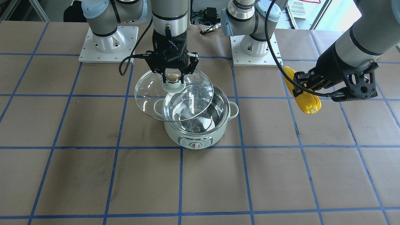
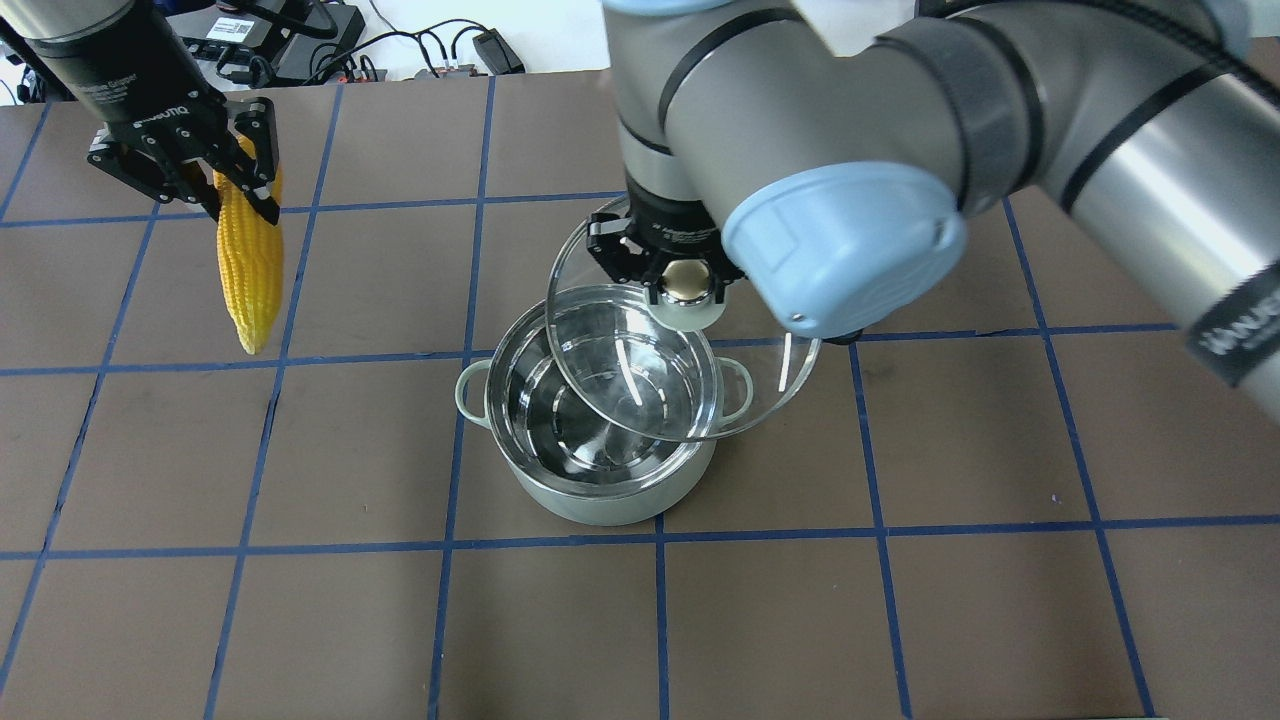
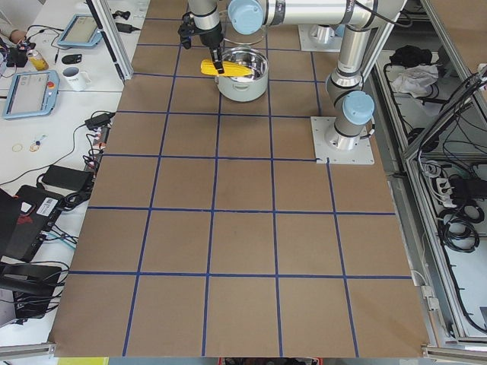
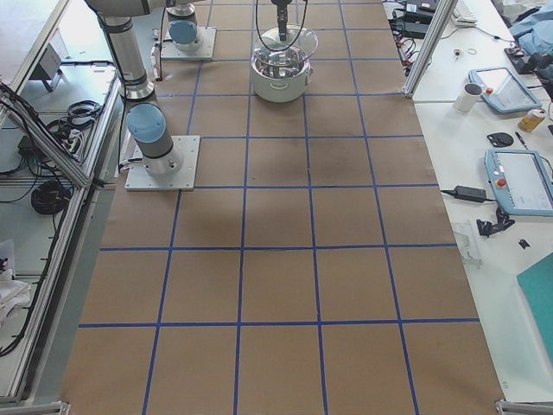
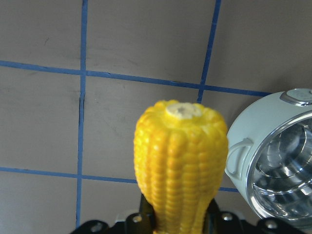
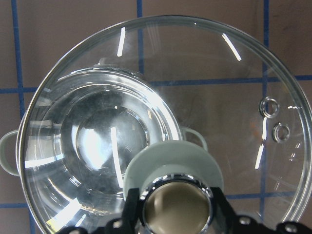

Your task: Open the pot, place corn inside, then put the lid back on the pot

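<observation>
Seen from overhead, your left tool (image 2: 240,200), clamped on the corn (image 2: 250,275) held along 12-to-6, has the pot (image 2: 600,505) at 4 o'clock. The right tool (image 2: 685,284) grips the lid (image 2: 690,370), which half covers the mouth.

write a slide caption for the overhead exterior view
Right jaws hold the lid by its knob above the open pot; left jaws grip the corn off to one side

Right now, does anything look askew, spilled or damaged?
Nothing stands out. The right tool holds the lid off-centre over the upright, empty pot; the left tool grips the corn. No spills or damage visible.
</observation>
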Motion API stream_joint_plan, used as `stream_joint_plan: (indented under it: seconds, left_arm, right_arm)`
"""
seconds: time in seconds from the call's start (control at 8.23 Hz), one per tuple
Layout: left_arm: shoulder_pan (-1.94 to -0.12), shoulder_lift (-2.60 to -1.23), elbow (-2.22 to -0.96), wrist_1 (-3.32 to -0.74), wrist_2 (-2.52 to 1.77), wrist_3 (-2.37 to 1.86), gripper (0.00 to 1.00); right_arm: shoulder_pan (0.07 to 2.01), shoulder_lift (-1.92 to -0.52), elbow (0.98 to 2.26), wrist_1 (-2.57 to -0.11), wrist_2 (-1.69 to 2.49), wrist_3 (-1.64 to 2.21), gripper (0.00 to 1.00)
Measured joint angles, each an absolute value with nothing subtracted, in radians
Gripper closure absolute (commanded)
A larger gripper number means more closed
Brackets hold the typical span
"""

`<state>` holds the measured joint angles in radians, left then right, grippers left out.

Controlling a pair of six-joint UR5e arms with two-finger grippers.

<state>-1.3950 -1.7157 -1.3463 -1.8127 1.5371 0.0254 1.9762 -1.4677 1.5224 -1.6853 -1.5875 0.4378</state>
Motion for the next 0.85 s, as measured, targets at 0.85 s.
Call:
stream_joint_plan:
  seconds: [0.85]
  left_arm:
    - [-1.693,-1.758,-1.408,-1.743,1.457,-0.172,1.00]
  right_arm:
    - [1.761,-1.652,1.519,-1.485,-1.589,0.200,0.71]
